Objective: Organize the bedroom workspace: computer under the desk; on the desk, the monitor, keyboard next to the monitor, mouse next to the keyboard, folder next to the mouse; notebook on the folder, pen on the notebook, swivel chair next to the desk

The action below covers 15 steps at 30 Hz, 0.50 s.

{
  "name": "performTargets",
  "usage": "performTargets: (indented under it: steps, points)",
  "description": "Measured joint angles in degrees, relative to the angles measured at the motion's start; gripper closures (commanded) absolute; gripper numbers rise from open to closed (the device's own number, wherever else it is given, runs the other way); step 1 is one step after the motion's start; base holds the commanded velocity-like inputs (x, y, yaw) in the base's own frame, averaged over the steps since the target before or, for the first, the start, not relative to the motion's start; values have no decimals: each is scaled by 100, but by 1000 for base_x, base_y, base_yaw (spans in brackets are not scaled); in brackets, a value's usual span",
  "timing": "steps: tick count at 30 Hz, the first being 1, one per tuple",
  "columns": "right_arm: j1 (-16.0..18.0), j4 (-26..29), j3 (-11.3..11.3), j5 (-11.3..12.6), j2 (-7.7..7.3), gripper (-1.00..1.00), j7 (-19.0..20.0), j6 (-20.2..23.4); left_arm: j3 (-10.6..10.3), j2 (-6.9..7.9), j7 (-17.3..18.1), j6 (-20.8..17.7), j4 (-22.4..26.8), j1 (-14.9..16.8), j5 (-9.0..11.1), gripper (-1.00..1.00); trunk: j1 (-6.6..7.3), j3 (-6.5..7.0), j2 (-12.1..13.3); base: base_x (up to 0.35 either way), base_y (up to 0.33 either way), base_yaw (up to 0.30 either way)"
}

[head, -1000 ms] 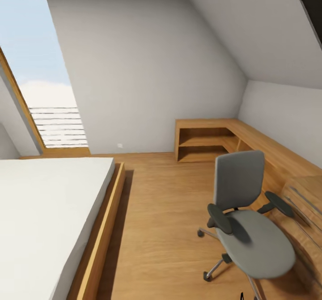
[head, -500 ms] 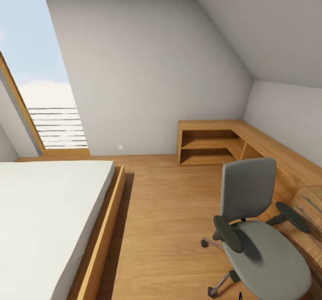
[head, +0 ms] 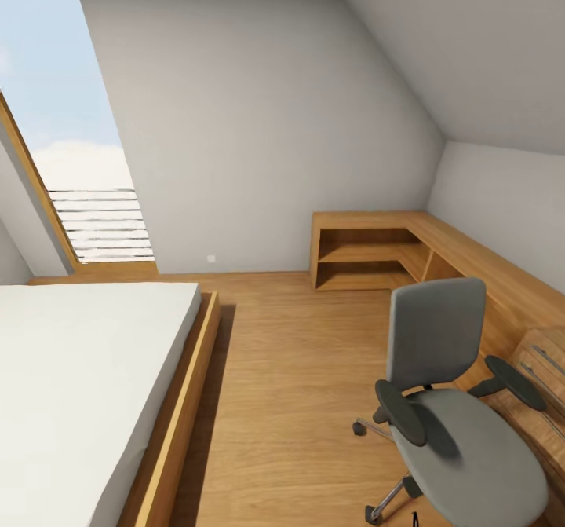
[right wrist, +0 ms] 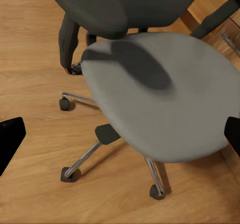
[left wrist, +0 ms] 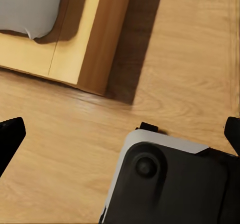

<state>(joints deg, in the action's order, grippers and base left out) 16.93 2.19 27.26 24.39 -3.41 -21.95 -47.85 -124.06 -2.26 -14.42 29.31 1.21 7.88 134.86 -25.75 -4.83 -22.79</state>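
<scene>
Head view: the swivel chair (head: 451, 409) stands near right on the wood floor (head: 298, 386), seat bare, beside a low wooden shelf unit (head: 369, 252); a white bed (head: 78, 386) lies left.

Left wrist view: the left hand (left wrist: 120, 139) gapes open above floor and bed frame (left wrist: 95, 38).

Right wrist view: the right hand (right wrist: 120, 139) is open over the chair's seat.

The head view looks forward and down across the bedroom, taking in the bed (head: 78, 386) at left and the swivel chair (head: 455, 425) at lower right. The right wrist view looks steeply down, close above that same chair's seat (right wrist: 160, 93) (the part both share). The left wrist view faces straight down at the floor (left wrist: 60, 144) beside the bed's wooden frame (left wrist: 100, 38).
</scene>
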Motion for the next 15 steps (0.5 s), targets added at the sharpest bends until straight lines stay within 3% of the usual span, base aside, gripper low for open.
performTargets:
  steps: [3,8,15]
  points:
    - [0,25,6,-3,121,-100,19,11,-1,-86,-16,80,-5,169,-2,-100,0,0,0,1,0,0]
    - [10,97,-5,-3,452,-100,36,189,-4,-166,-51,41,-9,640,-8,-100,0,1,0,0,0,0]
    - [68,673,-35,30,572,-100,53,1074,5,-315,-57,-422,-9,1061,-4,-100,0,0,0,0,0,0]
